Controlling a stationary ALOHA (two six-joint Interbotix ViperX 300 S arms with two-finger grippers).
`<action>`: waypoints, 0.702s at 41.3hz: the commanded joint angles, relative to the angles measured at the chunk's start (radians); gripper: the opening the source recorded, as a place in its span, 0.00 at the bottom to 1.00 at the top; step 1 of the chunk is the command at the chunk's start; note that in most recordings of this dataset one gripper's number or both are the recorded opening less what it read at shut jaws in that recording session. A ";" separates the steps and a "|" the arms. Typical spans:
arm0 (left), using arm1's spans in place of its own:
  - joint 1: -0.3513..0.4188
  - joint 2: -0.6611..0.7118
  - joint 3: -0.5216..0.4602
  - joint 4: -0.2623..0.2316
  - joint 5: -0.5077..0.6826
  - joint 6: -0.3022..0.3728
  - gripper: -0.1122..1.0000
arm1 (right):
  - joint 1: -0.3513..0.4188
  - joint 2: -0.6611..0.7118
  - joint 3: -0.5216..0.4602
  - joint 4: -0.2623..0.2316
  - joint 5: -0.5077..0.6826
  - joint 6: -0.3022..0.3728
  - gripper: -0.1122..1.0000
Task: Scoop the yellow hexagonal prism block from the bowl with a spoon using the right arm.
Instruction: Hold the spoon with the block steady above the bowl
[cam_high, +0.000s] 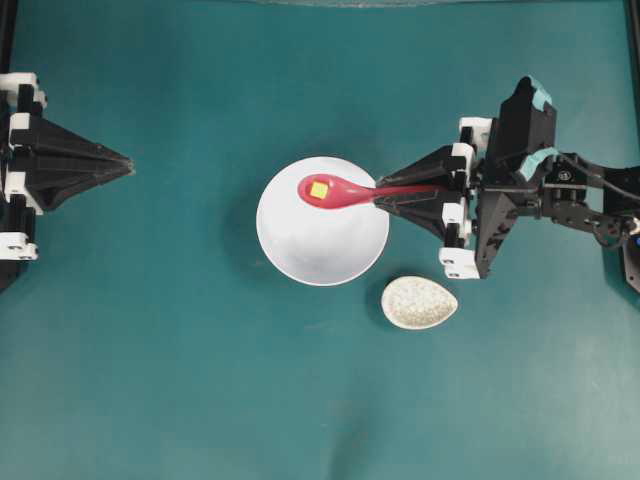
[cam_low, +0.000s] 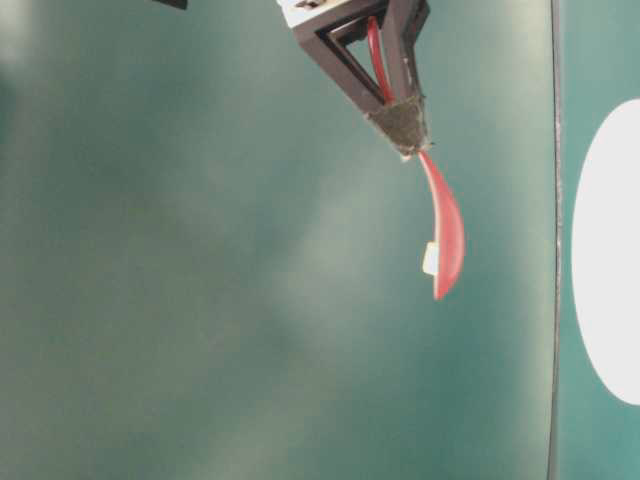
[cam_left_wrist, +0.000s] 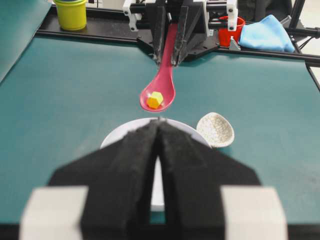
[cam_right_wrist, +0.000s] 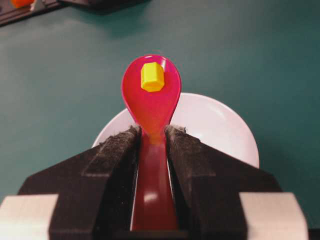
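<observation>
robot lab: teal mat (cam_high: 150, 350), black rig frame (cam_left_wrist: 280, 52)
</observation>
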 joint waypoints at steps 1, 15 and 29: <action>0.000 0.005 -0.031 -0.002 0.002 -0.002 0.10 | 0.003 -0.020 -0.009 -0.003 -0.005 -0.002 0.33; 0.000 0.005 -0.031 -0.002 0.009 0.000 0.10 | 0.003 -0.020 -0.011 -0.003 -0.006 -0.002 0.33; 0.000 0.005 -0.031 -0.002 0.011 0.000 0.10 | 0.005 -0.008 -0.018 -0.003 -0.006 -0.002 0.33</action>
